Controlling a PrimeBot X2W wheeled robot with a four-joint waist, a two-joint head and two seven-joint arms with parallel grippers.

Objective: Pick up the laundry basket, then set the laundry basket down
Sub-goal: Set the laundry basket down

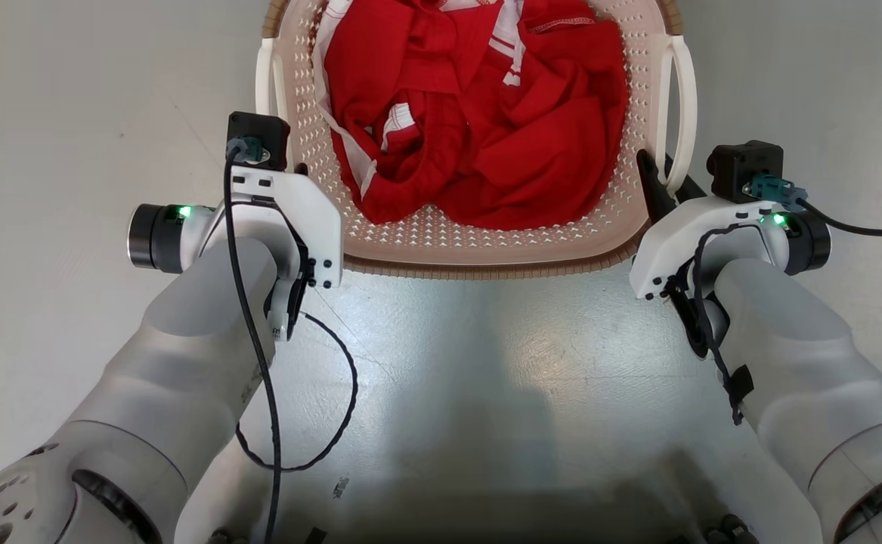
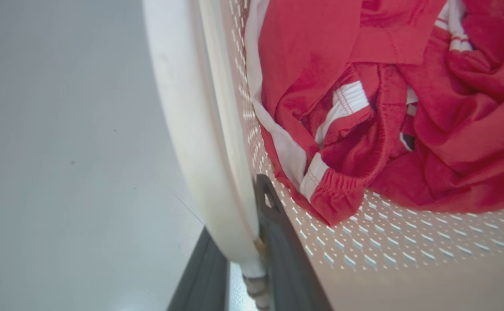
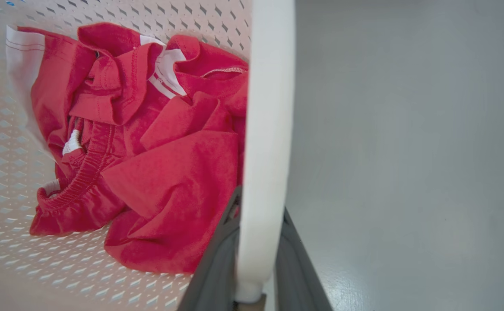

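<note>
Currently one laundry basket [image 1: 486,261]; left hand [image 2: 243,263], right hand [image 3: 258,259] clamp two handles [image 1: 684,98].

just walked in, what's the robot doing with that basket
Both arms hold the laundry basket, which has red clothes in it. The left end effector is shut on its left handle, the right end effector on its right handle. Whether it is off the floor, I cannot tell.
</note>
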